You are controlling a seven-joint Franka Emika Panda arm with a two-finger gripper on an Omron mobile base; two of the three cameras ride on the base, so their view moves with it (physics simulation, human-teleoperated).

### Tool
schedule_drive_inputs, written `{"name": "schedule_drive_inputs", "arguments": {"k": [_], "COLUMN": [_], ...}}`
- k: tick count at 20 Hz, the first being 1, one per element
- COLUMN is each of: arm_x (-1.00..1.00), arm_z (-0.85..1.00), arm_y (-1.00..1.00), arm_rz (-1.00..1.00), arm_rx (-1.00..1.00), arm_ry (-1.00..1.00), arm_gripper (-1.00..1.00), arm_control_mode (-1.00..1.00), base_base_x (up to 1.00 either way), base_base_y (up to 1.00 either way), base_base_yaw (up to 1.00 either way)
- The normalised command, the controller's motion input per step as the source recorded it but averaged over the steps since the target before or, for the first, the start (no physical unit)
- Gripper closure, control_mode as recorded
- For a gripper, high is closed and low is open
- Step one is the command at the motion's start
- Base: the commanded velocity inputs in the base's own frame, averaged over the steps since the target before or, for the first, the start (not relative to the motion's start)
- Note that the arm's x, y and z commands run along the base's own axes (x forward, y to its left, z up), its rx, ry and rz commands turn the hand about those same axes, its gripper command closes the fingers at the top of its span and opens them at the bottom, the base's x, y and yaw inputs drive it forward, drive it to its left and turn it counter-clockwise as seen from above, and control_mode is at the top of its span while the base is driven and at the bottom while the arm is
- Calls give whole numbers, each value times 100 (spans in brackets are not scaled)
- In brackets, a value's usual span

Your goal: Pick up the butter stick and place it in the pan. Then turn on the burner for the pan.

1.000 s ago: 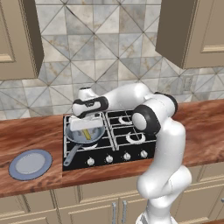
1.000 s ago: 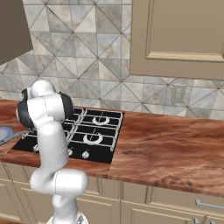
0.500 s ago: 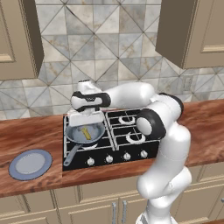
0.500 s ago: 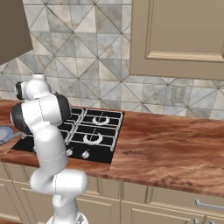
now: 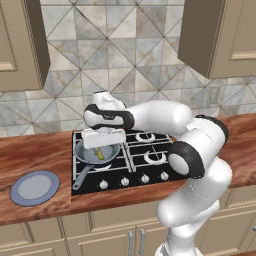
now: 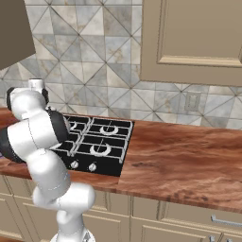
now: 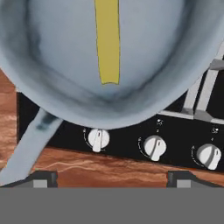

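We see butter stick [image 7: 107, 41] lying in pan [image 7: 52, 83], frame top; gripper [image 7: 111, 177] spread, empty, btm edge.

Butter stick [image 7: 107, 41] in pan [image 7: 57, 83]

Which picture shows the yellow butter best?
The hand view: the butter stick lies big and clear on the pan floor. The left base view shows it as a small yellow sliver under the hand. In the right base view the arm blocks that spot.
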Motion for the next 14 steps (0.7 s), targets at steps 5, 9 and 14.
{"name": "schedule_drive_inputs", "arguments": {"k": [5, 9, 14], "arm_x": [-80, -56, -28], "arm_z": [5, 1, 0], "arm_y": [-30, -6, 0], "arm_rz": [0, 0, -2], "arm_rx": [0, 0, 0], "arm_ry": [0, -3, -7], "arm_gripper": [-100, -100, -100], "arm_control_mode": [-100, -100, -100], "base_base_x": [0, 0, 0], "base_base_y": [0, 0, 0], "base_base_yaw": [0, 0, 0]}}
